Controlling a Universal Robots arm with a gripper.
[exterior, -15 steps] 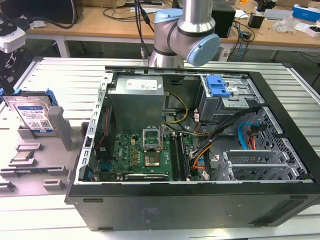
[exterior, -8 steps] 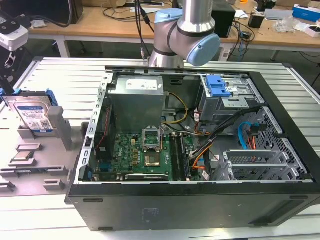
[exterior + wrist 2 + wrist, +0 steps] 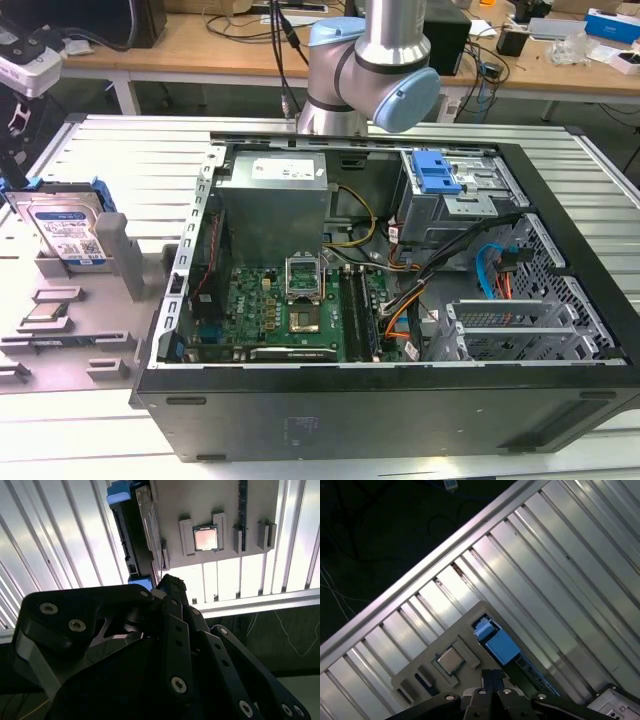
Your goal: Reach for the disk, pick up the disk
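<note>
Ribbed metal table (image 3: 100, 140) carries the disk (image 3: 68, 232) upright in a grey holder (image 3: 118, 255), not yet gripped; the jaws hover nearby, closed on nothing.

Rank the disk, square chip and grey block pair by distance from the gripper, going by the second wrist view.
1. disk: upright on edge, its blue end beside the gripper.
2. square chip: flat in the fixture plate.
3. grey block pair: beyond the chip, farthest.

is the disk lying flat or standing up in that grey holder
Standing up. In the exterior view the disk sits on its edge in the grey holder, with its label face turned sideways rather than up.
</note>
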